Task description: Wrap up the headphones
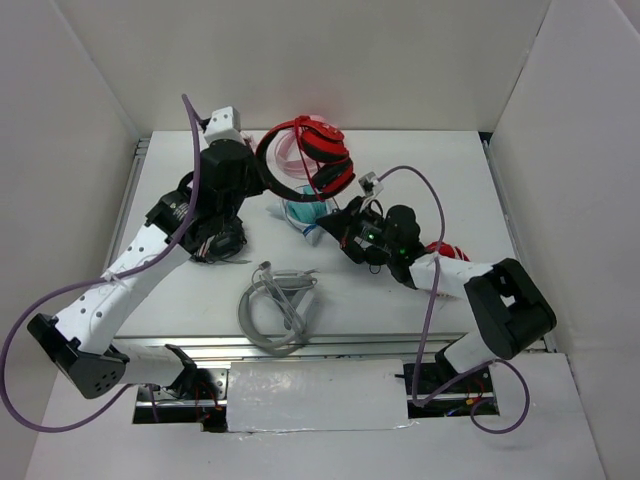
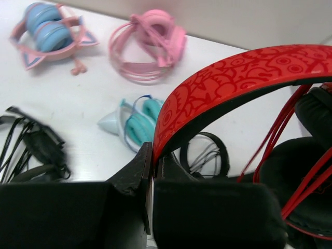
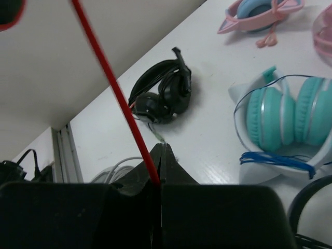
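We see the left gripper (image 2: 152,155) clamped on the headband of the headphones (image 1: 312,158), held up above the far side of the table (image 1: 455,190). The right gripper (image 3: 160,162) pinches their red cable (image 3: 106,72), which runs straight.

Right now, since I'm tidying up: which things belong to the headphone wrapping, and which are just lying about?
In use: red headphones, held by left gripper; their red cable, pinched by right gripper.
Lying about: teal pair, pink pair, pink-and-blue pair, black pair, grey pair.
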